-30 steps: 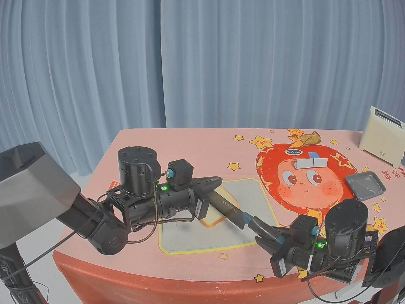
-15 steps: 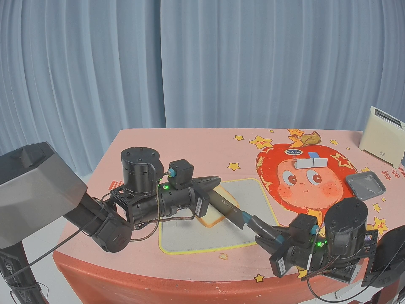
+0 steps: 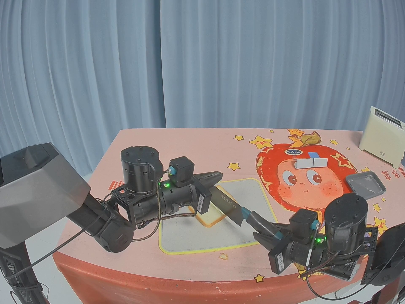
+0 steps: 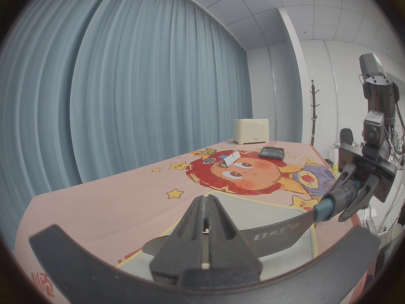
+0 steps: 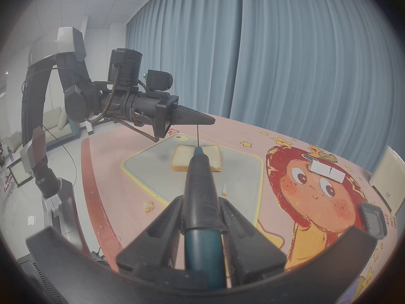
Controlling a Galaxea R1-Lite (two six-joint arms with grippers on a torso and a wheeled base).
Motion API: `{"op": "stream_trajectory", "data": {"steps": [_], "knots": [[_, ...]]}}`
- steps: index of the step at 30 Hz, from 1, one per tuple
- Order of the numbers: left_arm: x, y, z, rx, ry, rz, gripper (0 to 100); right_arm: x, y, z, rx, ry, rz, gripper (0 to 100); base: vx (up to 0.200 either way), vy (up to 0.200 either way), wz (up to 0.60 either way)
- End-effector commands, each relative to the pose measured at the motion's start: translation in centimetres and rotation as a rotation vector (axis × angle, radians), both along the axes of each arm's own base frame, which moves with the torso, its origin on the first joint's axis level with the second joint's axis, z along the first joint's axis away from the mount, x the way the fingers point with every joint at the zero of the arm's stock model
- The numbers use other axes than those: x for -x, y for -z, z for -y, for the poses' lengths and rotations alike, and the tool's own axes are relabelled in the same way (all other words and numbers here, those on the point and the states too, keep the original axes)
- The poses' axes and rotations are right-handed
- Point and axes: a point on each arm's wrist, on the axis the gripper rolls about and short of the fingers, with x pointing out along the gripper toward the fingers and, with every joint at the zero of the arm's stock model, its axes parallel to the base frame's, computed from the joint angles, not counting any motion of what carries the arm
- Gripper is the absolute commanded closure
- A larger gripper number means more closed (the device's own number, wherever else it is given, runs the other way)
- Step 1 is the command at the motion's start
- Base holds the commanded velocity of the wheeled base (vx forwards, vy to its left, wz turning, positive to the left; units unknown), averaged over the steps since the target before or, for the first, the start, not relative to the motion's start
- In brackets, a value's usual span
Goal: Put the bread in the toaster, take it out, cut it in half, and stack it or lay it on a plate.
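Bread (image 3: 209, 217), centre frame on mat (image 3: 253, 191): soft, light, crumbly; judged best held at crust edges. Left pincer (image 3: 213, 177) clenched nearby; right pincer (image 3: 263, 233) grasps knife (image 3: 230, 205).

The knife (image 3: 231, 206) is seen with a dark, faintly sheened metal blade; the cutting mat (image 3: 253, 191) as matt grey, possibly plastic; the toaster (image 3: 383, 139) as smooth cream casing.

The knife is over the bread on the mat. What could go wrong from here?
The left gripper hangs shut above the bread without touching it, so the slice may slide on the mat when the knife in the right gripper presses down. The blade also passes close to the left gripper; the two might collide.
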Motion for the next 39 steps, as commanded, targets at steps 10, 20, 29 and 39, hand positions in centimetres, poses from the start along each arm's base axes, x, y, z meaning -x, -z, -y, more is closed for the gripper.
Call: {"op": "stream_trajectory", "data": {"steps": [10,20,29,39], "knots": [[0.25,0.38,-0.09,-0.009,0.001,-0.011,100,-0.04,0.19,0.02,0.007,0.002,-0.006,100,0.000,0.000,0.00],[0.64,0.72,-0.27,-0.020,0.003,-0.025,100,0.31,0.25,0.04,0.012,-0.009,-0.010,100,0.000,0.000,0.00],[0.54,0.67,-0.29,-0.020,-0.005,-0.026,100,0.03,0.42,-0.01,0.013,0.000,-0.009,100,0.000,0.000,0.00],[0.77,0.66,-0.03,-0.022,0.004,-0.026,100,0.22,0.57,0.01,0.021,-0.002,-0.013,100,0.000,0.000,0.00]]}}
